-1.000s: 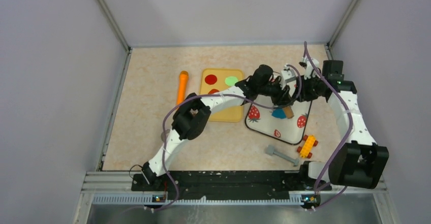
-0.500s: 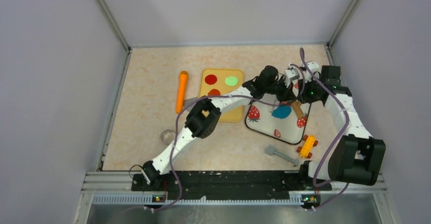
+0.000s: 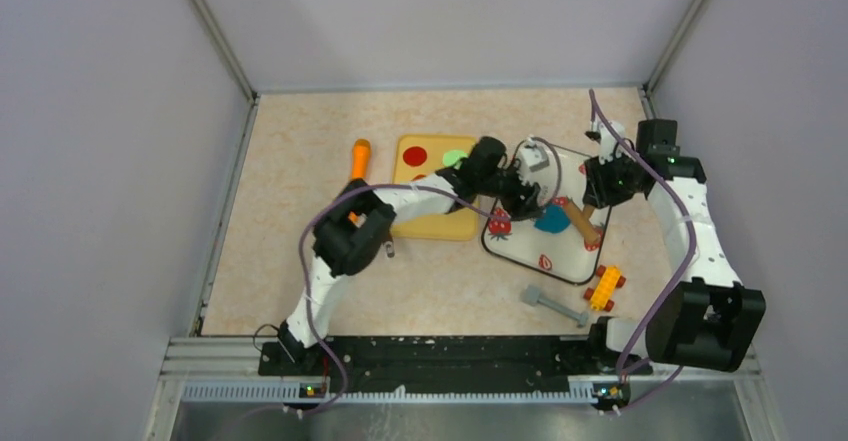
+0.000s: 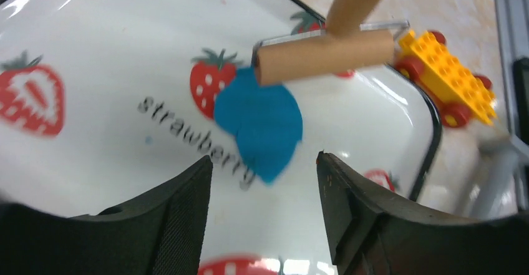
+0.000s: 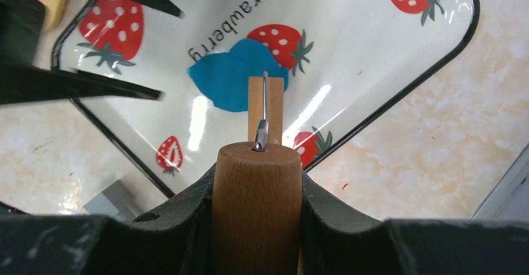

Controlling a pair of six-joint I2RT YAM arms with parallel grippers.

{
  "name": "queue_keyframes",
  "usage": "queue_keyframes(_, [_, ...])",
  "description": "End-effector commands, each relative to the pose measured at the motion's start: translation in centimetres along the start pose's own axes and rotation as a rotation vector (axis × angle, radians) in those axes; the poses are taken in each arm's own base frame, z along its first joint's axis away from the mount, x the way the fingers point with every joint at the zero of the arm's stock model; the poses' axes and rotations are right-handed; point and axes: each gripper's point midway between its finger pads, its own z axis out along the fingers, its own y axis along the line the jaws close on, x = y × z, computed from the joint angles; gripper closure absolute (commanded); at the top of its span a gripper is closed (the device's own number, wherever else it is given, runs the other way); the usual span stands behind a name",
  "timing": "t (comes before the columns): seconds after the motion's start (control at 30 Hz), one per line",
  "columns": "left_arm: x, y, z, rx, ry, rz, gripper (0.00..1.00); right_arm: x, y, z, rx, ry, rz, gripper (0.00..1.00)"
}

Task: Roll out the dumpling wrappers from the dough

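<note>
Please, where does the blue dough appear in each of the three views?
Top external: the dough lies right of centre, on the strawberry mat.
Left wrist: the dough is in the centre of the picture.
Right wrist: the dough is in the upper middle.
Shared landmark: the wooden roller at the dough's edge.

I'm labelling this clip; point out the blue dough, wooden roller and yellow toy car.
blue dough (image 4: 262,122): left wrist view, centre of patch.
wooden roller (image 4: 324,57): left wrist view, middle of drum.
yellow toy car (image 4: 452,72): left wrist view, studded top.
</note>
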Motion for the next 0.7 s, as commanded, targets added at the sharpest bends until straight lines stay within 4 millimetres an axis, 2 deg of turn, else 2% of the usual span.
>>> queue_keyframes(0.0, [-7.4,-1.6,-9.9,0.011,-0.183,0.229,0.33,-1.4,2.7,-3.4,-0.097,-0.085,-0.175,1.00])
queue_keyframes(0.13, [-6.3,-4.2,-14.4,-0.002,-0.182,0.430,0.33,-1.0,5.8,-4.9,-0.252,-0.148,-0.399,1.00])
queue_keyframes(0.2, [-5.2,-5.2,-14.8,0.014,-0.184,0.520,0.33,-1.7,6.7,-5.6,-0.284,-0.194,-0.475,1.00])
queue_keyframes(0.3, [-5.9,-6.7,-14.0,0.021,-0.253,0.681,0.33,-3.6,8.3,-6.9,-0.334,-0.291,-0.601,1.00])
queue_keyframes(0.47, [-9.8,-9.2,-11.6,0.036,-0.414,0.778,0.33,-8.0,11.1,-9.2,-0.394,-0.464,-0.598,1.00])
queue_keyframes(0.57, [-11.4,-10.4,-10.5,0.051,-0.474,0.786,0.32,-8.8,13.2,-10.0,-0.450,-0.491,-0.601,1.00])
queue_keyframes(0.67, [-11.6,-11.1,-9.6,0.074,-0.480,0.779,0.32,-8.7,14.3,-10.6,-0.467,-0.504,-0.615,1.00])
